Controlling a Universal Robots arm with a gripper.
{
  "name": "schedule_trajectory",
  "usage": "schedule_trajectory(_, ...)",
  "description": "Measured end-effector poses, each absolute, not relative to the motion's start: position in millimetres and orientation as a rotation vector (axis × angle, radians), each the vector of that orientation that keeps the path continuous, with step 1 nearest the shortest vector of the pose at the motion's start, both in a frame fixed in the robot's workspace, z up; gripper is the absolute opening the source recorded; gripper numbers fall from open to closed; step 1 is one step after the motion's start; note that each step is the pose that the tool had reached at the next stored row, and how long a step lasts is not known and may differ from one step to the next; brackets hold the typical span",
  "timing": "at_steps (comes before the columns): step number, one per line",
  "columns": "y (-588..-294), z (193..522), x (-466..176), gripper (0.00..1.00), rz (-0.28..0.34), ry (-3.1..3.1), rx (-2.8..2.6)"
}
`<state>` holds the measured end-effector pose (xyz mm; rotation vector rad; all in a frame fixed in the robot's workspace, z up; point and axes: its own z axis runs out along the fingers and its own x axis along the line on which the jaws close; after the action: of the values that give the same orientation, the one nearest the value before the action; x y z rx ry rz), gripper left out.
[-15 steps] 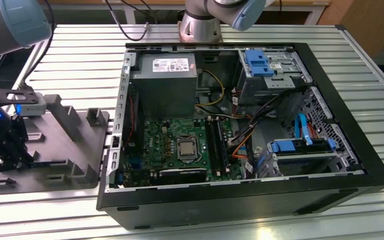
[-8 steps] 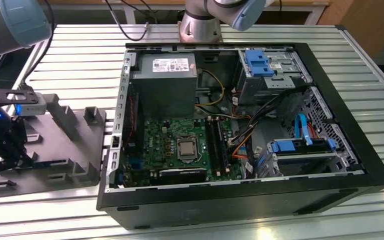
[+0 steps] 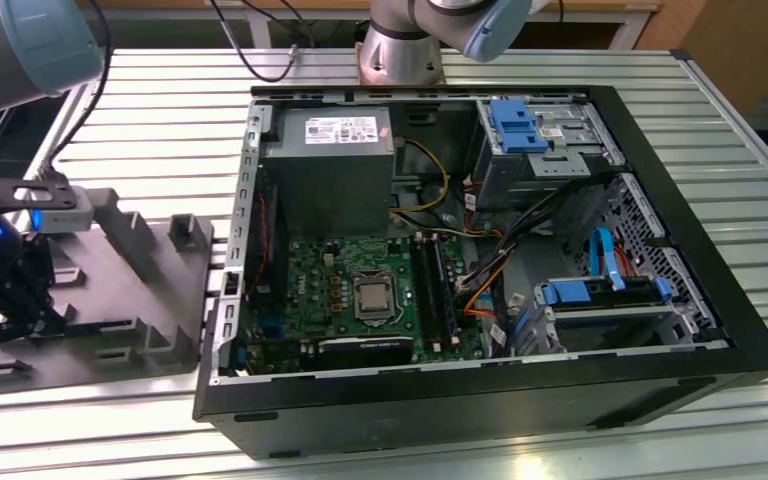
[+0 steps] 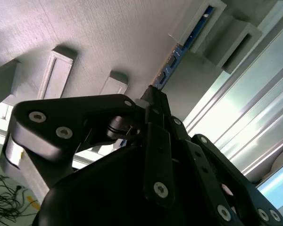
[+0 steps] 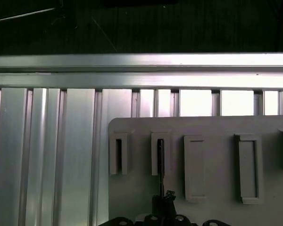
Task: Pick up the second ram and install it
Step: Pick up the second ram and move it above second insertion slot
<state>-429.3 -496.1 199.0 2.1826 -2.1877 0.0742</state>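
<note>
- Your pincer (image 4: 153,95) is gripping one end of the second ram (image 4: 174,56), its fingers pressing together on the stick, as the second wrist view is showing you.
- That dark-blue stick is sitting on edge in a slot of the grey holder tray (image 3: 131,300), with its far end running into a raised grey bracket.
- You are seeing the tray lying on the slatted metal desk (image 3: 157,100) at the exterior view's left.
- Just beside the tray, toward the exterior view's right, the open computer case (image 3: 491,405) is lying on its side, its green motherboard (image 3: 337,270) facing up.
</note>
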Motion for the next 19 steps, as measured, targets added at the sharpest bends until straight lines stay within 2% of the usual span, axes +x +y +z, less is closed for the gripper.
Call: schedule_trajectory(19,-496.1,200.3,-429.3,0.12,0.073,-2.214,2.156)
